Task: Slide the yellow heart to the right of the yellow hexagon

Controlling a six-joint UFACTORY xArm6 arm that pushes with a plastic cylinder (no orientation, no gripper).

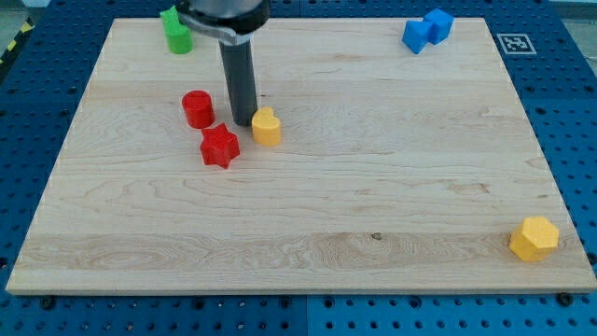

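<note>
My tip (242,123), a bare tool holding nothing, seems to touch the yellow heart (266,126) from the left; light, rigid, probably slides easily toward the yellow hexagon (534,238) at the surface's (373,187) bottom-right corner.

No readable text anywhere tbh, just a black-and-white square marker tag (514,43) beside the light wooden desk's (373,205) top-right corner.

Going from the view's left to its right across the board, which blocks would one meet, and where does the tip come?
Green block → red cylinder → red star → my tip → yellow heart → blue blocks → yellow hexagon.
</note>
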